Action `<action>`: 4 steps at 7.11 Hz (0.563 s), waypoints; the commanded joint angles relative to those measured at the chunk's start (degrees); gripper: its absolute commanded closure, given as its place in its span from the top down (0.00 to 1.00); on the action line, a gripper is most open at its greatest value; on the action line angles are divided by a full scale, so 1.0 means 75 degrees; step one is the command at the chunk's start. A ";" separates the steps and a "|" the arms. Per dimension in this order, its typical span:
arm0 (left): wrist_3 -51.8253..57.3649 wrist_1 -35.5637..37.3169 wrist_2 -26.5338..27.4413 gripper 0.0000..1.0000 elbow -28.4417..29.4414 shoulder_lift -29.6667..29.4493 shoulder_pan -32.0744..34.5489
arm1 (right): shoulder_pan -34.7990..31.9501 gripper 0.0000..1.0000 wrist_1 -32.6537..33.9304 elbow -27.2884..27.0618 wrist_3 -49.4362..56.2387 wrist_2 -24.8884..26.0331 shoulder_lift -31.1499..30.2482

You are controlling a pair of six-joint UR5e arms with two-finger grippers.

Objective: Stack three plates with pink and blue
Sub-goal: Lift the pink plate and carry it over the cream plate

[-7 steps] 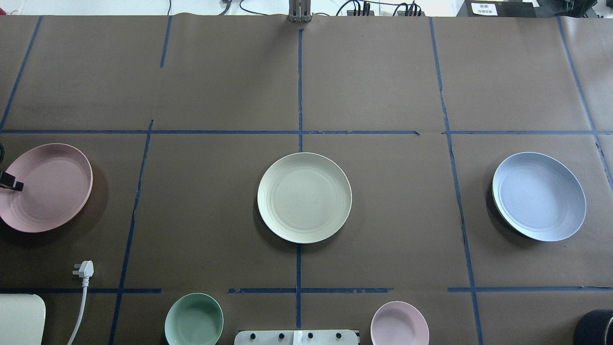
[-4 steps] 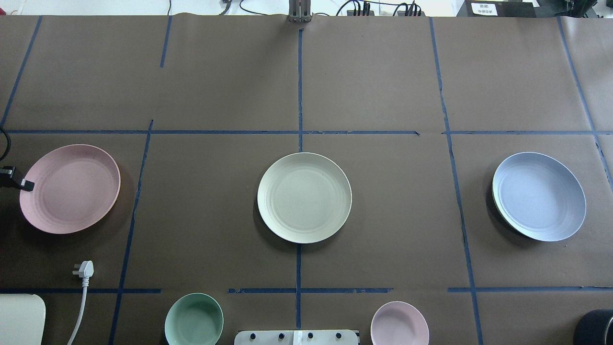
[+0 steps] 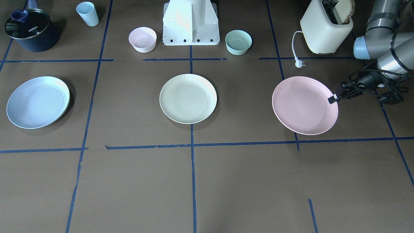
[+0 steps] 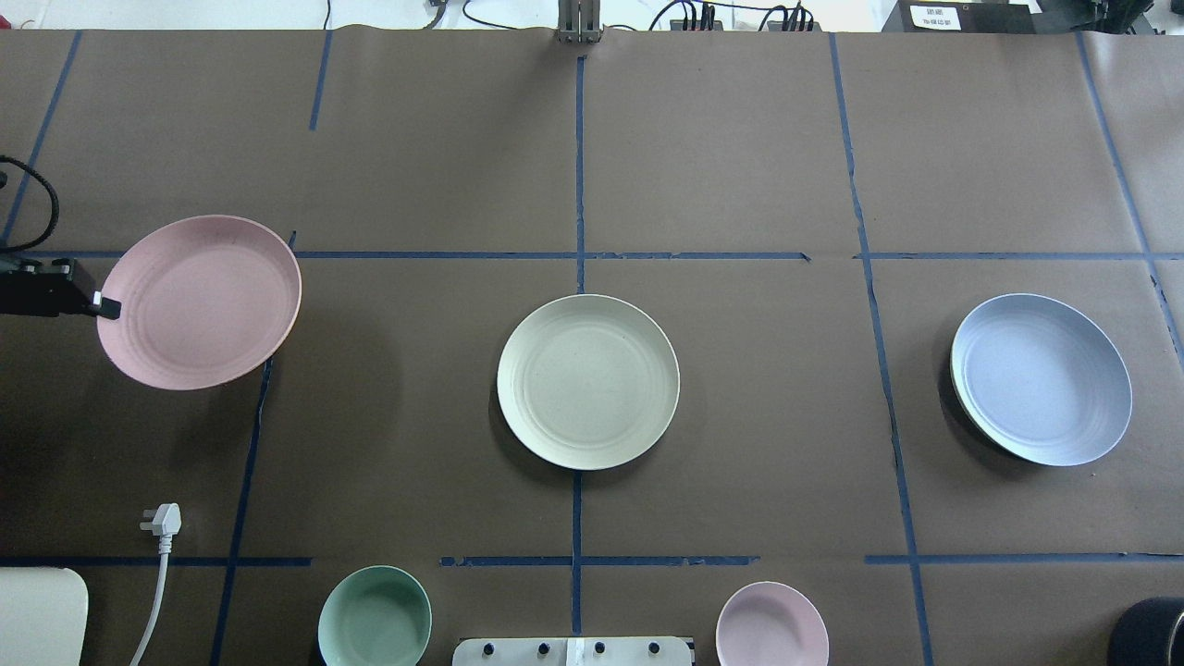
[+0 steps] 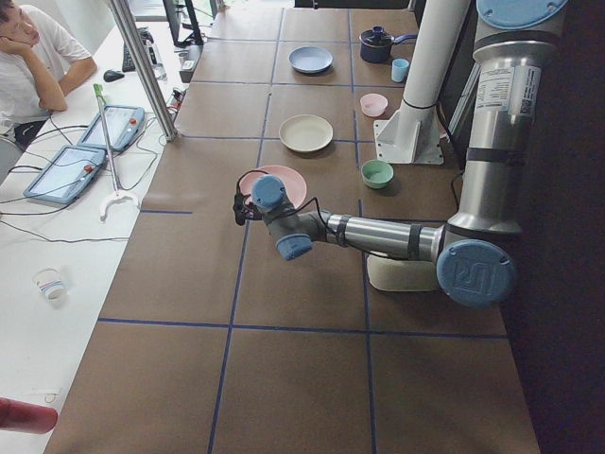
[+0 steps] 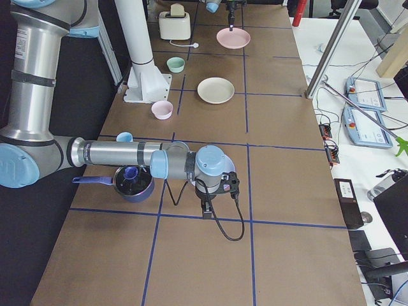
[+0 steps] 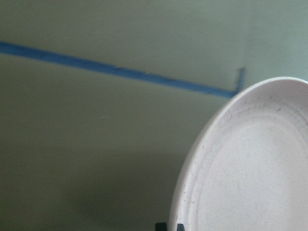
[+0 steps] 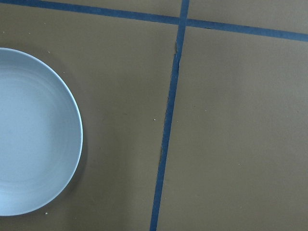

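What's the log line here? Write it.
left end effector: shut on pink plate rim, plate airborne | cream plate: centre, bare | blue plate: untouched | right end effector: unclear | stacked: none

pink plate (image 4: 199,301) aloft, perhaps tilted; cream plate (image 4: 587,381), blue plate (image 4: 1041,379) flat

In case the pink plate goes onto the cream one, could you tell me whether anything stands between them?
Nothing visible does. The left gripper holds the pink plate by its rim, and only bare table with tape lines lies between it and the cream plate.
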State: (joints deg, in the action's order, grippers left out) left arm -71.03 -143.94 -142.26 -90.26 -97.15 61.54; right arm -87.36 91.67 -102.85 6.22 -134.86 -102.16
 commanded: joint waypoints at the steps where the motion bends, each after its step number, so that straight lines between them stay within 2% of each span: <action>1: -0.0712 0.0218 0.0576 0.00 -0.0117 -0.1233 -0.1387 | 0.0000 1.00 0.0000 -0.0010 -0.0010 -0.0006 0.0004; 3: -0.1202 0.1630 0.2273 0.00 -0.0129 -0.2416 -0.2830 | 0.0000 1.00 0.0000 0.0002 -0.0010 0.0005 -0.0008; 4: -0.1449 0.2090 0.2605 0.00 -0.0106 -0.2886 -0.3220 | 0.0000 1.00 0.0000 0.0002 -0.0010 0.0005 -0.0008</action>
State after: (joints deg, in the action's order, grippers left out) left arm -79.51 -133.04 -127.13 -91.16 -114.17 42.10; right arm -87.36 91.67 -102.84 6.15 -134.85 -102.18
